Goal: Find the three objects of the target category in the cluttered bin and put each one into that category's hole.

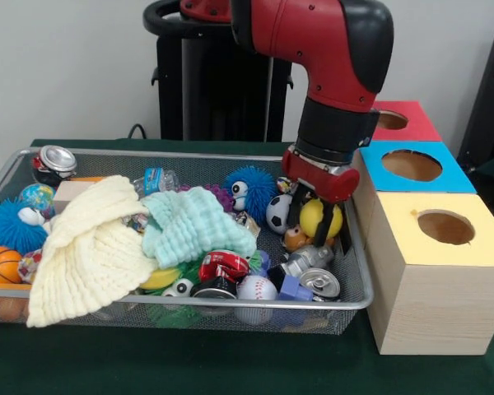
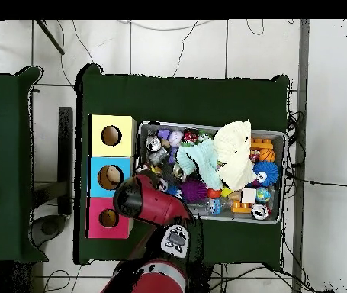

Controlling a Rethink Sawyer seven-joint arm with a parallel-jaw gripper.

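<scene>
My gripper (image 1: 315,220) hangs over the right end of the wire bin (image 1: 358,284), its black fingers (image 1: 326,228) open around a yellow ball (image 1: 314,216) in the clutter. A soccer ball (image 1: 278,213), a baseball (image 1: 256,289) and a basketball (image 1: 1,264) lie in the bin. Cans lie there too: a silver can (image 1: 313,271), a red can (image 1: 222,265) and another can (image 1: 54,160) at the far left corner. In the overhead view the arm (image 2: 149,200) covers the gripper at the bin's left end (image 2: 141,152).
A cream cloth (image 1: 86,247) and a mint cloth (image 1: 193,224) cover the bin's middle. Blue fuzzy toys (image 1: 251,191) sit among the clutter. Right of the bin stand three boxes with round holes: yellow (image 1: 446,227), blue (image 1: 412,165), red (image 1: 393,120).
</scene>
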